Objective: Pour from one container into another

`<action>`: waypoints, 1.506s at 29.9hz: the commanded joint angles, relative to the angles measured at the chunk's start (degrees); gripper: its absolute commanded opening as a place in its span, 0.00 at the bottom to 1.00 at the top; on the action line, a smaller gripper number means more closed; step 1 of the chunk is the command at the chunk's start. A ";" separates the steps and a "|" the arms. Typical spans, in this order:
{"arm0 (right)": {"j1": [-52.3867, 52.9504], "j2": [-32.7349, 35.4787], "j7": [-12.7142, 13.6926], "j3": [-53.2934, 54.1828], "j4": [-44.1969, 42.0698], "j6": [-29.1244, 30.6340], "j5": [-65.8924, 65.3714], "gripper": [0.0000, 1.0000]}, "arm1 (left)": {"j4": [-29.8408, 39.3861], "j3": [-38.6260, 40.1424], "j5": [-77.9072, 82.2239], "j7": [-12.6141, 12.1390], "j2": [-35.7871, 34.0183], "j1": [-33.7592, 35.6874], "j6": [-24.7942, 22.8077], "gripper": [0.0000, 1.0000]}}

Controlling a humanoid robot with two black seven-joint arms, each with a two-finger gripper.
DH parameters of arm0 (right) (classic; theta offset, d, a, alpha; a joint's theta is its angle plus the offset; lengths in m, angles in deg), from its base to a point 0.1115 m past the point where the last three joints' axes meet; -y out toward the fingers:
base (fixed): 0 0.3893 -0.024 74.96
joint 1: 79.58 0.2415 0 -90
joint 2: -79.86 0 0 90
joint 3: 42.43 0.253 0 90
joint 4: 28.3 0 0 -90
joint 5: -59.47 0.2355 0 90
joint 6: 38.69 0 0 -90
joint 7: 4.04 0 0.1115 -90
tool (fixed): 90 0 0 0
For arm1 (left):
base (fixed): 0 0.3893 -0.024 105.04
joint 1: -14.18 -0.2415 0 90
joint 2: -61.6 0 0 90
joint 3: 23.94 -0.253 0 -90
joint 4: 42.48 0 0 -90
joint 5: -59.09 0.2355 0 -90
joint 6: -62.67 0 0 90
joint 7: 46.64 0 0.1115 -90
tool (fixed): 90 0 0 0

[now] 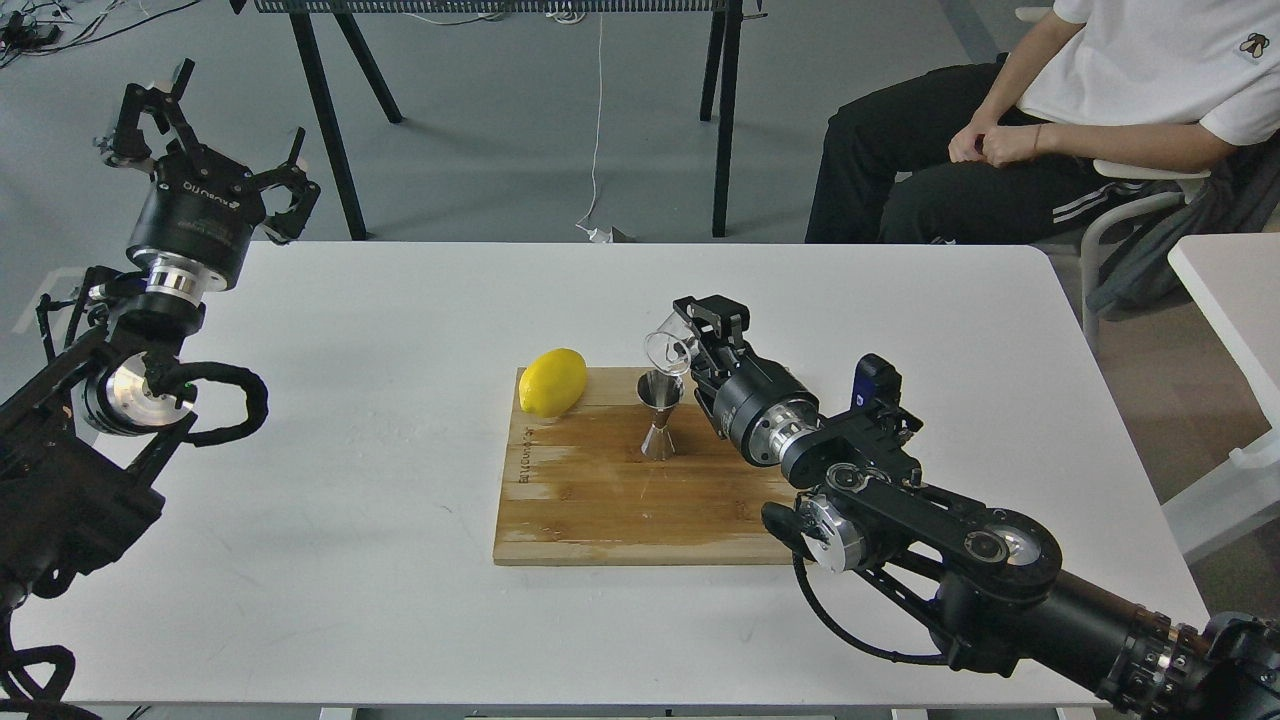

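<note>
In the head view, your right tool [697, 335] sat just right of the middle of the frame, closed on the clear glass cup [668, 349]. The cup was tipped over, with its mouth turned toward the left and down, and it hung just above and a little to the right of the open top of the steel jigger [659, 414]. The jigger stood upright on the wooden board [600, 500], near the board's top middle. A lemon [552, 381] lay at the board's upper left corner, apart from the jigger. The board rested on the white worktop [350, 450] in the middle of the frame.

Your left tool [215, 140] was in the upper left of the frame, lifted beyond the worktop's far left edge, with its fingers spread and nothing between them. A seated person [1050, 110] was in the upper right, behind the worktop.

By my judgement, the pouring step itself was in hand: the cup was already inclined over the jigger. Whether any liquid was in the cup or was flowing, the picture did not show. The next move would call for a slow further tilt while you keep the cup's lip over the jigger's narrow mouth, because this target is small and light. A touch from the cup could knock the jigger over.
</note>
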 commanded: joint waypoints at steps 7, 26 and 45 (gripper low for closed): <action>0.18 0.09 -0.16 -2.32 -0.37 -0.30 -2.75 0.27 | 0.09 0.06 -0.03 0.00 -0.05 0.00 -0.08 1.00; 0.97 0.18 -2.17 -6.27 -3.18 -3.10 -10.05 0.27 | 0.09 0.06 -0.03 0.09 -0.67 0.00 -0.08 1.00; 2.55 0.26 -3.58 -6.62 -2.92 -3.16 -10.22 0.27 | 0.09 0.06 -0.03 0.09 -0.76 -0.09 -0.08 1.00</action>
